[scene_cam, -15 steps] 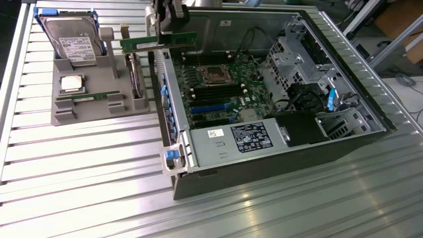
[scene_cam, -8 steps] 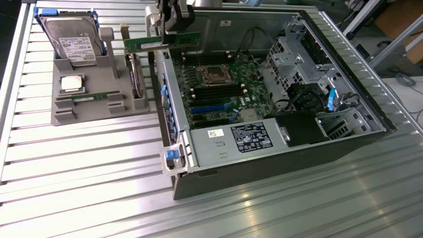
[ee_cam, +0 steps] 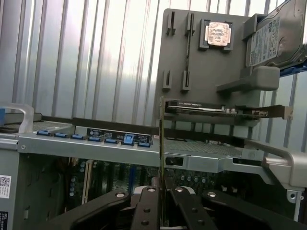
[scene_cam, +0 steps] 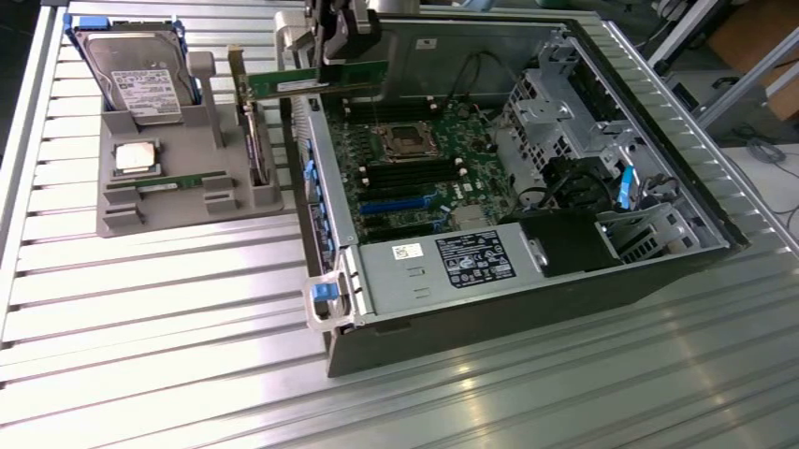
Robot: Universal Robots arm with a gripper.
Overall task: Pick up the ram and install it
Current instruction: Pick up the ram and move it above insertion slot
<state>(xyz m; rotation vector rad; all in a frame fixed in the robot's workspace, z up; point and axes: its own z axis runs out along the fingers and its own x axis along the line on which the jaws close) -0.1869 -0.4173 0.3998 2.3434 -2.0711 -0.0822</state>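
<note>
place: robotics lab, PC-assembly test cell
surface: ribbed aluminium-profile tabletop point(scene_cam: 187, 309)
robot: claw point(scene_cam: 340, 70) clamped on the ram point(scene_cam: 287, 84), hanging over the case
workpiece: open PC case point(scene_cam: 525, 313), side panel off, motherboard point(scene_cam: 406, 168) bare just below the claw
fixture: grey parts holder point(scene_cam: 175, 201) beside the claw, carrying hard drive point(scene_cam: 144, 79) and CPU point(scene_cam: 135, 157)
surround: metal frame struts point(scene_cam: 739, 82) beyond the case from the claw

A work table point(scene_cam: 150, 309) of ribbed aluminium slats spread before me, its long grooves catching bright light in pale, glaring streaks. Past the table's edge, at the exterior view's right, stood slanted metal frame struts point(scene_cam: 747, 86), a brown cardboard box point(scene_cam: 764, 28) and a white surface point(scene_cam: 777, 192) lower down
</note>
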